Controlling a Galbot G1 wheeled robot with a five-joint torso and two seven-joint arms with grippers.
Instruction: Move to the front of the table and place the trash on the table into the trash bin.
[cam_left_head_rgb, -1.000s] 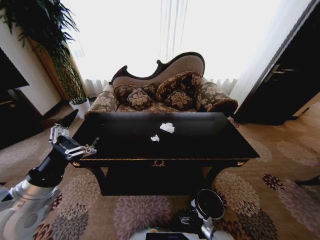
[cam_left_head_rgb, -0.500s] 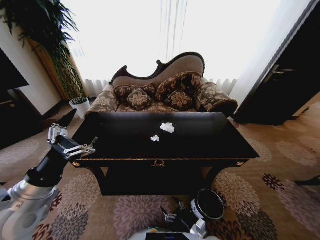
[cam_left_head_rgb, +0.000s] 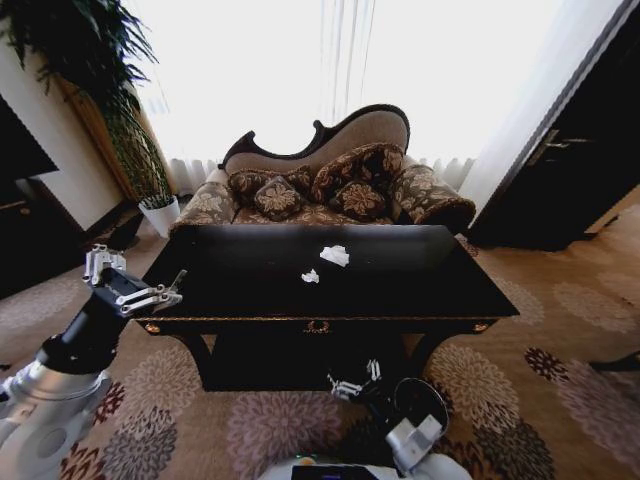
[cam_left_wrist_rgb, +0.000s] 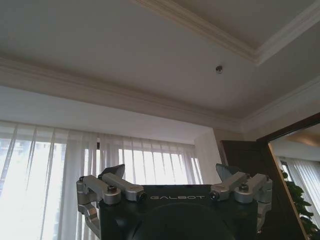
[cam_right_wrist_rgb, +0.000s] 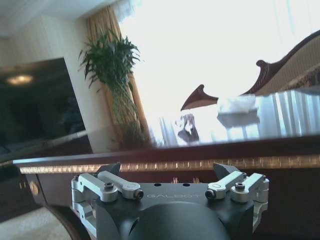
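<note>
The table stands straight ahead, its glossy black top also seen edge-on in the right wrist view. On it lie the trash: a crumpled white paper wad and a tiny white scrap. The trash bin sits on the carpet below the table's front, partly behind my right arm. My right gripper hangs open and empty just left of the bin, facing the table's apron. My left gripper is open and empty beside the table's left front corner, pointing upward.
A patterned sofa stands behind the table. A tall potted plant is at the back left, dark furniture along the left wall, and a dark door at the right. Flowered carpet surrounds the table.
My right arm has risen from the bottom edge, and its gripper now sits higher, left of the bin, under the table's front. The left gripper has drifted slightly left.
</note>
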